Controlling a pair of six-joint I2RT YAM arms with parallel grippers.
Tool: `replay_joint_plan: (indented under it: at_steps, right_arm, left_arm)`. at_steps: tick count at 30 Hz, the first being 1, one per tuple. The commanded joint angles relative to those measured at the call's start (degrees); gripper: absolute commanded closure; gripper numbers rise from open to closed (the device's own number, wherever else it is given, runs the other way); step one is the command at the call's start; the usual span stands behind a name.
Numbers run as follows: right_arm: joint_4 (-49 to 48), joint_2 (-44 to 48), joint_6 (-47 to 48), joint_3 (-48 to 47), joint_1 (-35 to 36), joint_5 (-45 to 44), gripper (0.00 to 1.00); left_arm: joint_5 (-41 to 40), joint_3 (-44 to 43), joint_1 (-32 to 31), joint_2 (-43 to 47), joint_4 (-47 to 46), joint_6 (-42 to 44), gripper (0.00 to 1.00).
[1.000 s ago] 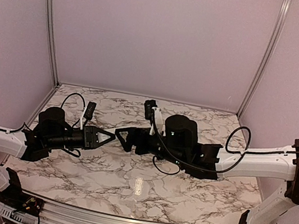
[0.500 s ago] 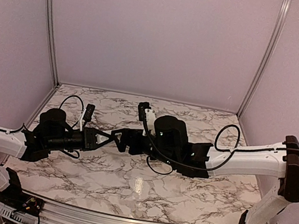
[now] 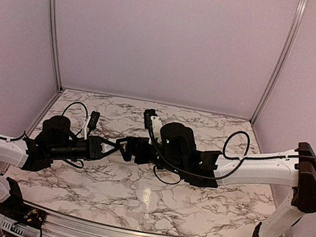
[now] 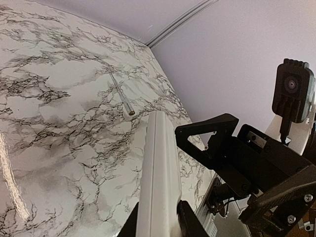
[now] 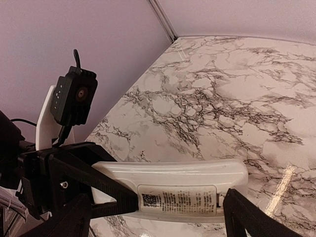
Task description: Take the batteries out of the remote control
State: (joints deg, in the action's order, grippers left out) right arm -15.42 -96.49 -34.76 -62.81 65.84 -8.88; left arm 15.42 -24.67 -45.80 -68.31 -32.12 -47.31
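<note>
My left gripper (image 4: 160, 224) is shut on the white remote control (image 4: 158, 182) and holds it above the table, pointing toward the right arm. In the right wrist view the remote (image 5: 173, 185) lies crosswise with its printed label facing the camera, and the black left fingers (image 5: 94, 180) clamp its left part. My right gripper (image 5: 158, 222) is open, with one finger on each side of the remote's labelled end. In the top view the left gripper (image 3: 107, 145) and the right gripper (image 3: 122, 147) meet at mid-table. No batteries show.
A thin grey rod (image 4: 122, 96) lies on the marble table (image 4: 59, 123) beyond the remote's tip. The lilac walls and metal corner posts (image 3: 52, 23) close in the back and sides. The right arm's body (image 3: 180, 146) hangs over the table's middle.
The right arm has moved left toward the left gripper, and its open fingers now overlap the end of the held remote. The left arm has hardly moved.
</note>
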Motion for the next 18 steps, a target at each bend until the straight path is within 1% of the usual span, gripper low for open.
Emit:
replay_joint_plan:
  at_steps: [1, 5, 11, 18]
  right_arm:
    - [-0.6, -1.7, -1.3, -0.7, 0.0, 5.7, 0.09]
    - [-1.7, -1.2, -1.5, -0.2, -0.2, 8.2, 0.09]
    - [-2.7, 0.1, -1.7, 1.3, -1.2, 8.3, 0.08]
    - [-6.9, 0.4, -3.3, 3.4, -3.2, 15.9, 0.08]
  left_arm:
    - [6.2, -0.8, -1.2, 1.9, -6.7, 1.4, 1.00]
    - [6.3, -0.8, -1.2, 1.9, -6.8, 1.5, 1.00]
    - [6.5, -0.7, -1.3, 2.0, -6.9, 1.6, 1.00]
    - [6.7, -0.6, -1.3, 2.1, -7.3, 1.8, 1.00]
